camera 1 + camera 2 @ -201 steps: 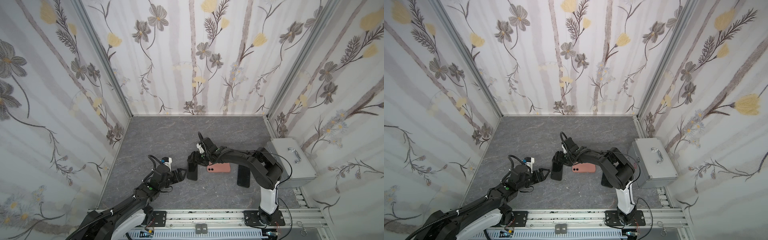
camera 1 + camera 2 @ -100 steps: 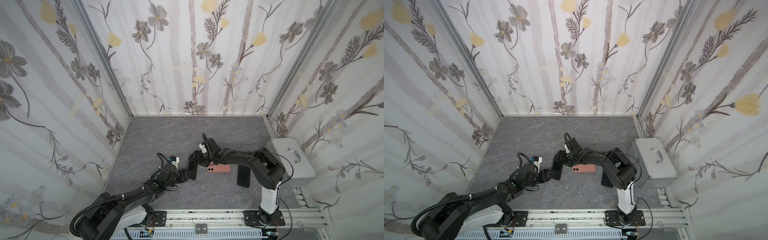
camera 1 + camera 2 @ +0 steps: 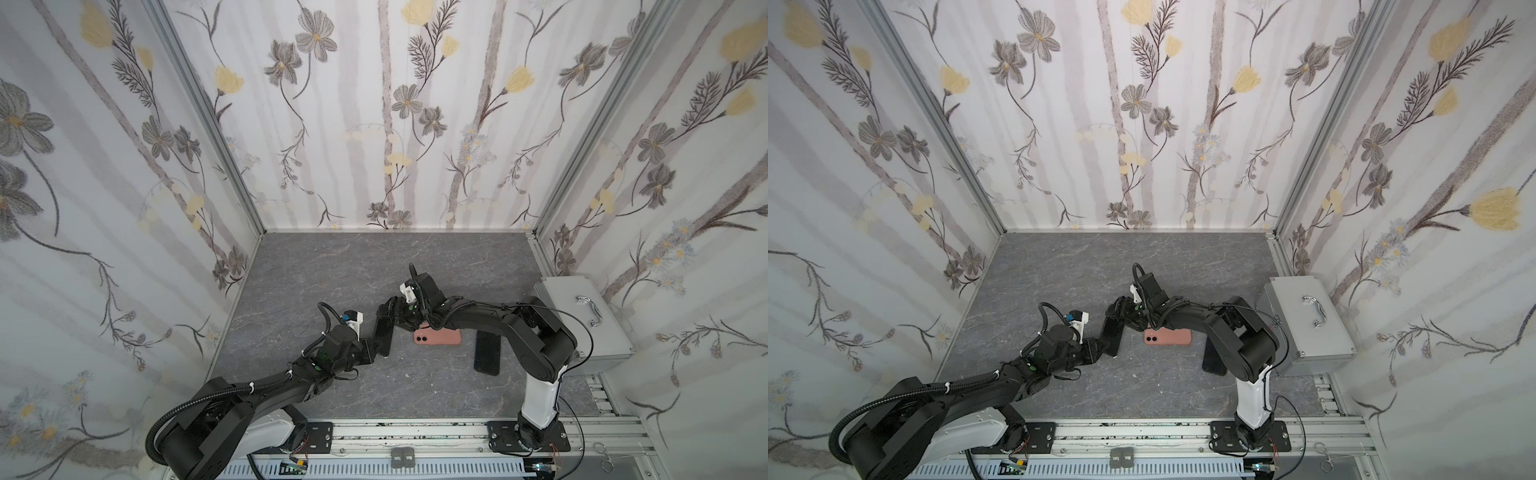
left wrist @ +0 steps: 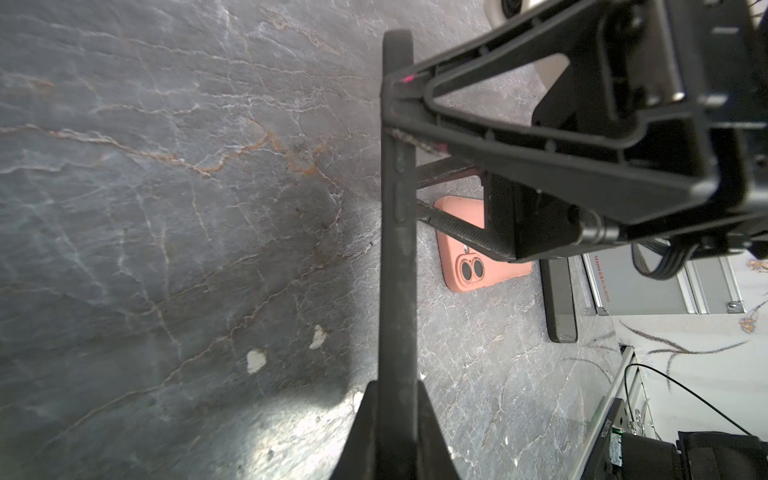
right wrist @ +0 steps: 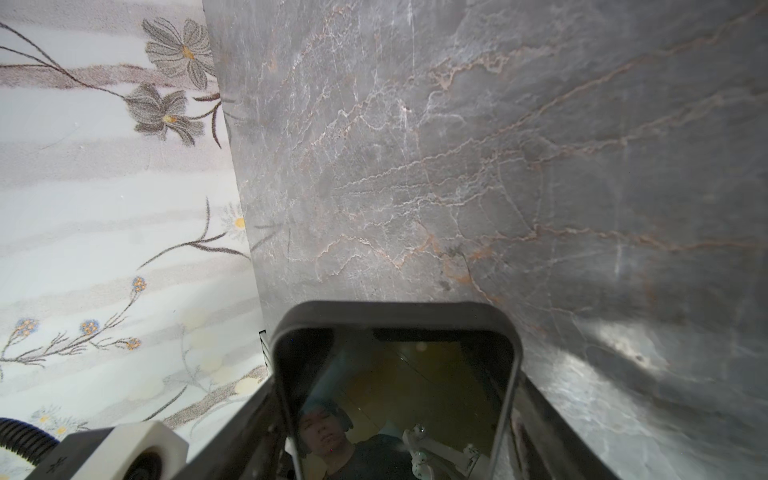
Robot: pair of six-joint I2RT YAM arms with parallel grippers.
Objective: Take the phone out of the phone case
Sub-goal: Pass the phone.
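Left wrist view, left claw [image 4: 397, 399] clamped on black phone case [image 4: 397, 232], right claw [image 3: 390, 312] gripping its sides

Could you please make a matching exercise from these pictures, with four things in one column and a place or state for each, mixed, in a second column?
Things:
1. black cased phone
2. pink phone case
3. bare black phone
4. metal box

Places or states:
A. lies flat between the pink one and the right arm's base
B. held off the table by both grippers
C. at the table's right edge, handle on top
D. lies flat, camera holes up

Pairs: 1-B, 2-D, 3-A, 4-C
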